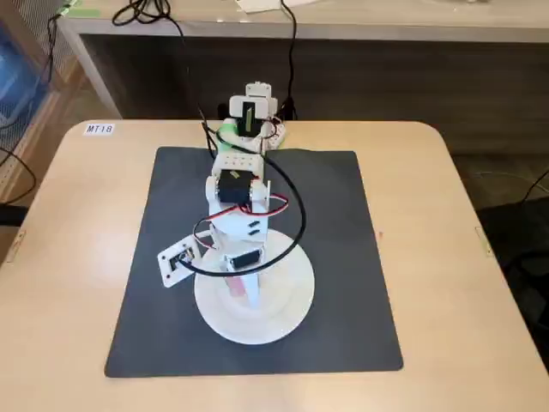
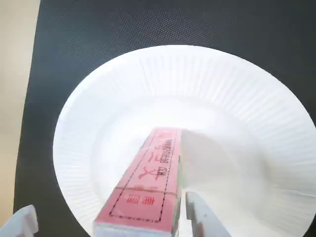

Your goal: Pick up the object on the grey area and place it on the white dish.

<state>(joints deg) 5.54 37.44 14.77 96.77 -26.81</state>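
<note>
In the wrist view the pink box, printed in red, lies lengthwise inside the white dish, its far end down on the dish floor. My gripper is open around it. The right fingertip is against the box's side, while the left fingertip stands well apart, with dish showing in the gap. The fixed view shows the gripper pointing down over the dish, with a sliver of the pink box under it. The dish sits at the front of the grey area.
The arm's base stands at the far edge of the mat, with black cables looping beside the arm. The light wooden tabletop surrounds the mat. A desk edge runs behind the table.
</note>
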